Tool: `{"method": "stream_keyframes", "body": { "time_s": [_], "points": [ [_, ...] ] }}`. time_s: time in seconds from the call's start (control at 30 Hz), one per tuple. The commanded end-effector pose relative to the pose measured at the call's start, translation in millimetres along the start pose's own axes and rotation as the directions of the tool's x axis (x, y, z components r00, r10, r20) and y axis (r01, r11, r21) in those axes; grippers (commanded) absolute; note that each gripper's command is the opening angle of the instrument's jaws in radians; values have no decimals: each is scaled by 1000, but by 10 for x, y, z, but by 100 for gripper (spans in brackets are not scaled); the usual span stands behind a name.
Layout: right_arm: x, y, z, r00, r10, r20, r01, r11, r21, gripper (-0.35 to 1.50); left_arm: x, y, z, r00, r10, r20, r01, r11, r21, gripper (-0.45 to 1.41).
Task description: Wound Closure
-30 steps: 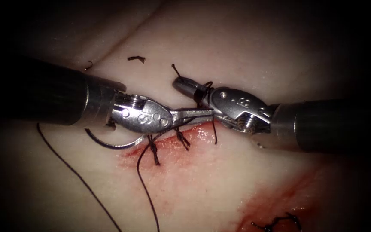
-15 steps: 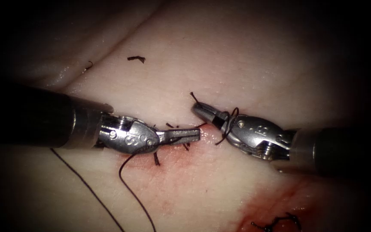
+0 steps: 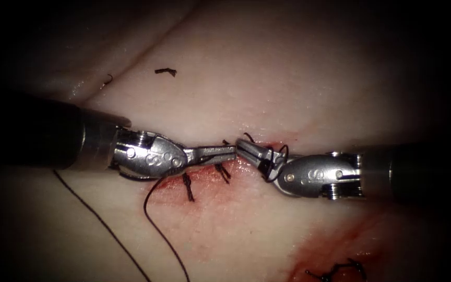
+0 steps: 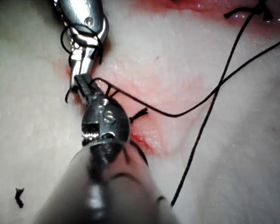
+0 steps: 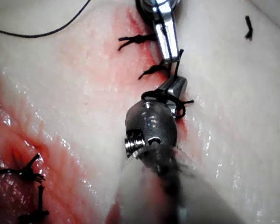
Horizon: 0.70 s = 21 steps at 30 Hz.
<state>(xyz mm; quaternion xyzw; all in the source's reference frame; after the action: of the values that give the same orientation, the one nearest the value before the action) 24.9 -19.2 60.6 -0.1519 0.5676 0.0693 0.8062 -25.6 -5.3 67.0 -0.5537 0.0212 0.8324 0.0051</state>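
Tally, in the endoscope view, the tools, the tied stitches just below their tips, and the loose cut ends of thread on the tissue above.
Tools: 2, the left tool and the right tool, each shut on thread
Tied stitches: 2
Loose cut ends of thread: 2
Total: 6

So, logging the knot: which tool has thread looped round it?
The right tool: thread loops round its claw, shut on the short end. The left tool, also shut on thread, carries no loops.

Shiny metal left tool (image 3: 230, 151), wet glossy tissue (image 3: 267, 68)
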Motion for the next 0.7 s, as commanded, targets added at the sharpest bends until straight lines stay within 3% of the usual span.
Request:
{"method": "stream_keyframes", "body": {
  "time_s": [0.03,0.1,0.3,0.7],
  "points": [
    [1,-5,3,1000,-11,1,11,1000,-5,-35,-4,2,5,1000,-2,4,2,1000,2,-45],
    [-1,-5,-3,1000,-17,25,17,1000,14,-35,-5,-1,2,1000,-4,11,4,1000,6,-45],
    [-10,-3,-35,986,133,101,-142,986,83,-35,-6,-2,-8,1000,-12,25,12,1000,15,-45],
    [-26,-25,-92,993,94,65,-103,983,152,-35,-3,-23,-31,999,-34,30,32,999,35,-45]
  ]
}}
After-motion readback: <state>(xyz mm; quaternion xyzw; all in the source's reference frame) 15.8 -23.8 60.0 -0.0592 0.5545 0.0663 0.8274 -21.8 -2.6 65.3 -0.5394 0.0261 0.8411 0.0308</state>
